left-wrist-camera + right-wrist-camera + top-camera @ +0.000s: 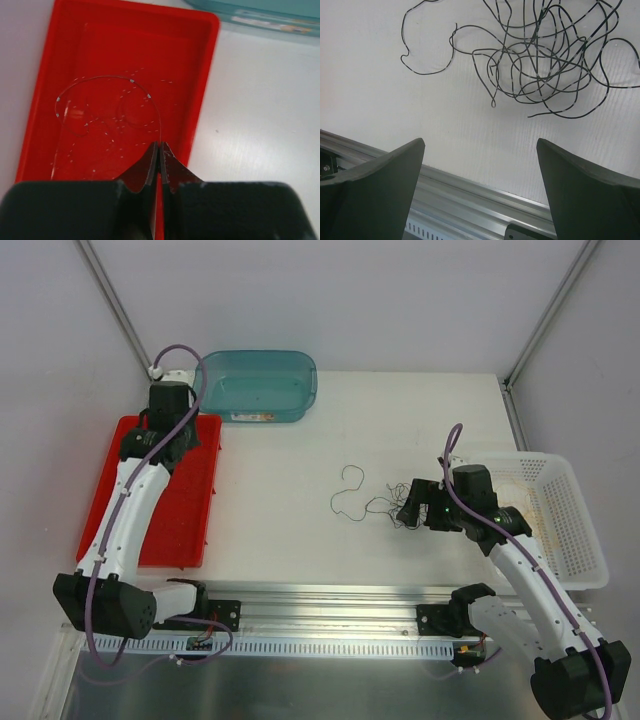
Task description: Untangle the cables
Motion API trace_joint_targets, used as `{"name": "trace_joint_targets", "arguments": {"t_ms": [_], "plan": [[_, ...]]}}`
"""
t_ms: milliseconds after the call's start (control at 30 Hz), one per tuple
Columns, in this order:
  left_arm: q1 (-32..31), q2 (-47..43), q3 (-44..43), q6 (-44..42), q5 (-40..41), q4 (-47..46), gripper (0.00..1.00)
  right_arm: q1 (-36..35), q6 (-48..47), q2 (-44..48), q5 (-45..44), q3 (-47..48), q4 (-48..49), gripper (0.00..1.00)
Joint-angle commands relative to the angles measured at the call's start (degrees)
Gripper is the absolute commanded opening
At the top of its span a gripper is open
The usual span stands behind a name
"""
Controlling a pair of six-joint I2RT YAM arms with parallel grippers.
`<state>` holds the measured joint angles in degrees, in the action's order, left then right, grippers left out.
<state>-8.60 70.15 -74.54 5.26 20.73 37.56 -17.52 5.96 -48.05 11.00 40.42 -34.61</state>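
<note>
The left gripper (158, 150) is hovering over a red tray (125, 40), its jaws pressing together where a thin cable (107, 77) is running into their tips. The cable is curving away in a wide loop across the tray floor. The tray is sitting on a white counter (260, 110), with a teal bin (270, 15) showing at the top right.

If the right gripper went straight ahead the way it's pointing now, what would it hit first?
Most likely the tangle of dark cables on the table: the open right gripper faces it with nothing between. Depth is unclear; it might touch the table first.
</note>
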Motion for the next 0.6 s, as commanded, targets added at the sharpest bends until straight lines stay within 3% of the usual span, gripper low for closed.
{"name": "trace_joint_targets", "arguments": {"t_ms": [0,200,333,567], "plan": [[6.38,2.88,0.1,-2.88,2.99,3.4,0.0,-0.41,0.55,0.85,0.86,1.06,-0.72,0.99],[10.27,12.63,2.56,2.39,1.15,0.33,0.01,-0.41,0.46,0.33,1.56,1.15,-0.89,1.0],[12.2,18.96,2.47,4.23,3.52,0.06,0.09,-0.5,-0.24,0.68,1.65,2.11,-2.04,0.99],[13.0,19.94,5.19,5.99,2.74,-1.88,0.51,-0.41,-1.3,-0.99,-0.72,2.03,-3.1,1.0]]}}
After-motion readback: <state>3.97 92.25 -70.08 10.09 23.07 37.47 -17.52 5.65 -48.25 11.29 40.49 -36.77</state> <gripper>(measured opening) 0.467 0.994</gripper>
